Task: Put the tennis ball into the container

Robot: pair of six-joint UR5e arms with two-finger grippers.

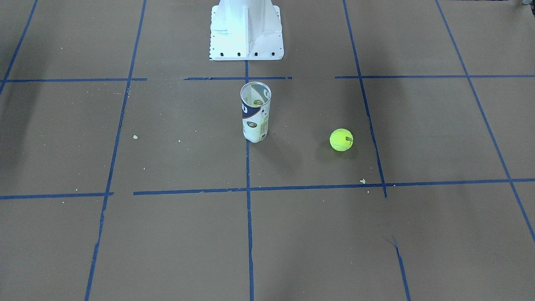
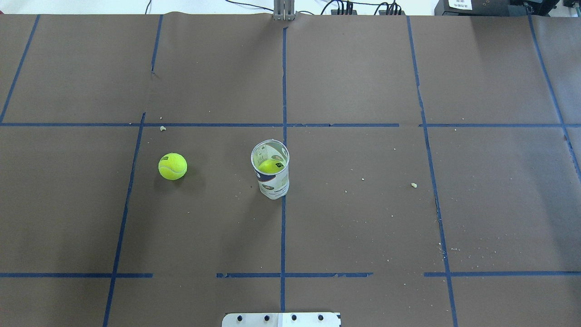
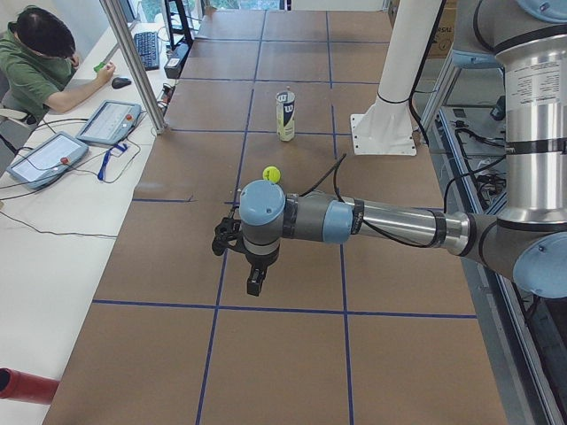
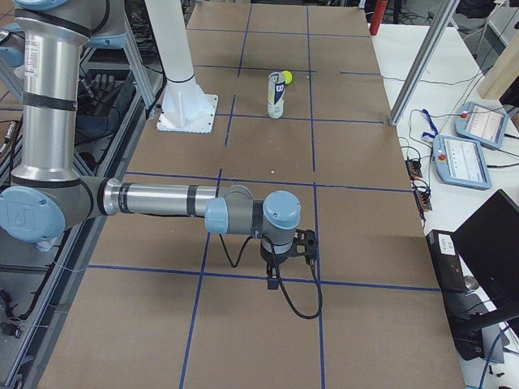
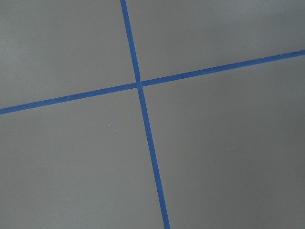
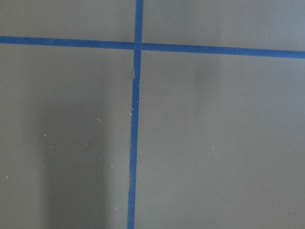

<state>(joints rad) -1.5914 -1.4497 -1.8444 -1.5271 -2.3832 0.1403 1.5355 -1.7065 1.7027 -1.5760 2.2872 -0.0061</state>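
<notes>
A yellow-green tennis ball (image 1: pixel 341 139) (image 2: pixel 172 166) (image 3: pixel 271 174) (image 4: pixel 286 78) lies loose on the brown paper. The container (image 1: pixel 255 112) (image 2: pixel 271 170) (image 3: pixel 285 115) (image 4: pixel 276 95) stands upright about a hand's width from it, with its top open. The overhead view shows a second yellow ball (image 2: pixel 271 165) inside it. My left gripper (image 3: pixel 254 285) hangs far from both, over the near end of the table in the left view. My right gripper (image 4: pixel 273 279) hangs over the opposite end. Whether either gripper is open or shut I cannot tell. The wrist views show only paper and tape.
The white robot base (image 1: pixel 246 31) (image 2: pixel 281 319) stands behind the can. Blue tape lines (image 5: pixel 140 85) grid the paper, and small crumbs (image 1: pixel 362 181) lie scattered on it. An operator (image 3: pixel 44 62) sits at a side bench with tablets (image 3: pixel 110 121).
</notes>
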